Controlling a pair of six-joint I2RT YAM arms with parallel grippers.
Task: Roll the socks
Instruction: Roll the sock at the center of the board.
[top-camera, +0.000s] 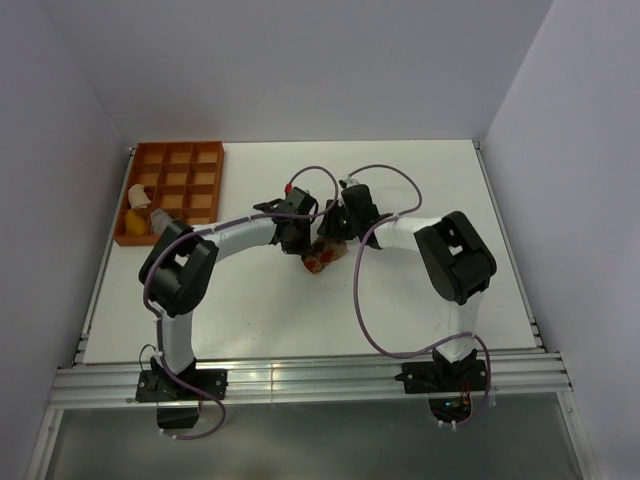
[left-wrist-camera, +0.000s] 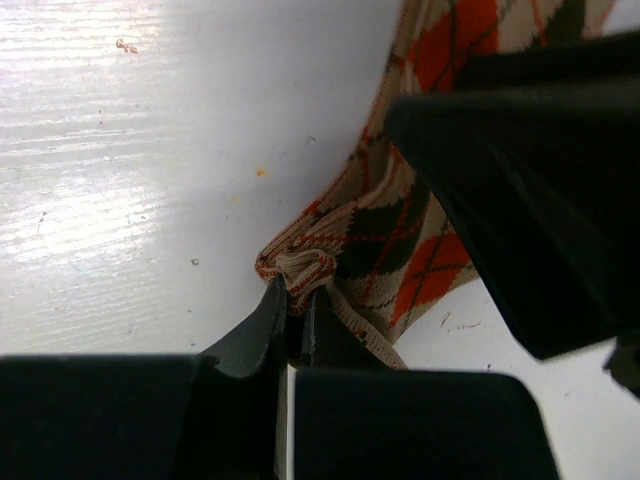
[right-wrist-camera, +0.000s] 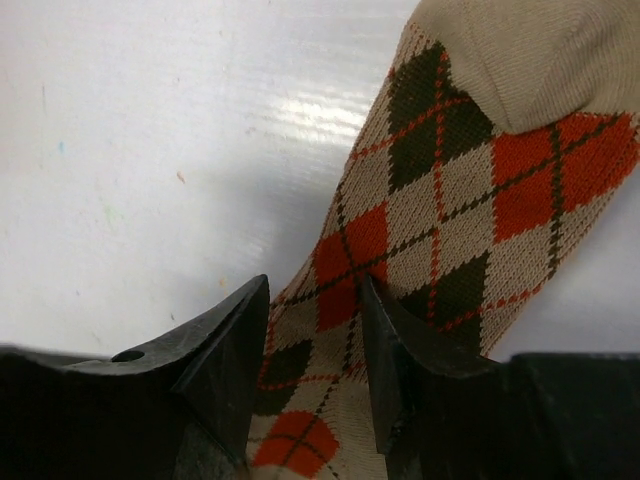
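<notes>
Broadly, the table (top-camera: 440, 300) is carrying everything: a tray (top-camera: 180, 150) is sitting at its far left corner, well apart from the work, while the left arm (top-camera: 180, 270) and right arm (top-camera: 455, 260) are bending inward so that their wrists are meeting near the middle. Between them the sock (top-camera: 322, 260), the tan argyle one, is resting partly on the table and rising from the left arm's side toward the right; no second sock is showing clearly in any view. The right gripper (right-wrist-camera: 315, 330) is straddling the sock's body, its fingers standing partway apart with fabric filling the gap, but it is opening, not gripping the sock. The left gripper (left-wrist-camera: 297, 298) is pinching shut on a small fold of the sock's ribbed edge, right at the fingertips. Trouble is looking likeliest at that pinch: so little fabric is sitting between the tips that a pull from the right arm, or a wrist turn to start the roll, is liable to tug the edge free and let the fold spring open. The wrists are also working very close together, so a careless turn is risking a knock between them.
</notes>
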